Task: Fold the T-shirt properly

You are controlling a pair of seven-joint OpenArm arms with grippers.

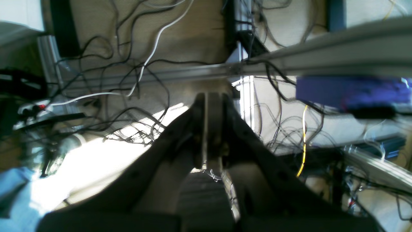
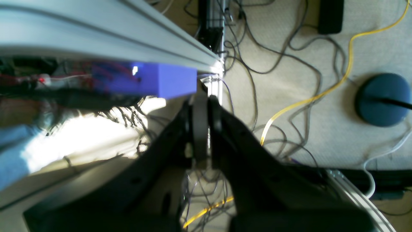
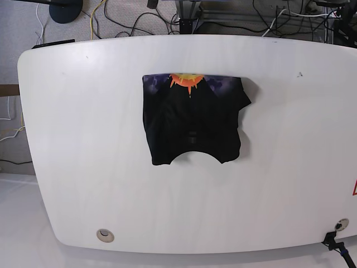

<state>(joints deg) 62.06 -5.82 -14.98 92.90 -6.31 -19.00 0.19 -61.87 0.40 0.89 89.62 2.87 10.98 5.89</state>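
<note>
Black cloth T-shirt (image 3: pixel 192 123) lies folded into a compact, roughly square bundle on the large white rounded worktop (image 3: pixel 83 156), a little toward the far edge and near the middle across its width. Its far edge shows a strip of purple print with an orange sunburst (image 3: pixel 184 81) at the centre, and its near edge carries a curved cut-out, with one side bulging slightly outward on the base view's right. Nothing touches the garment, and neither arm appears in the base view. A small round grommet (image 3: pixel 104 235) sits in the worktop near its front edge on the base view's left, and another sits at the front corner on the right. The left end effector (image 1: pixel 209 129) has its dark fingers pressed together with nothing between them; its wrist view looks at a beige carpeted floor (image 1: pixel 193 38) strewn with black and white cables, with a silver aluminium rail (image 1: pixel 322 58) crossing above. The right end effector (image 2: pixel 201 129) is likewise closed and empty, over the same carpet, where a yellow cable (image 2: pixel 322 93) runs beside a round dark blue base (image 2: pixel 383 98).
</note>
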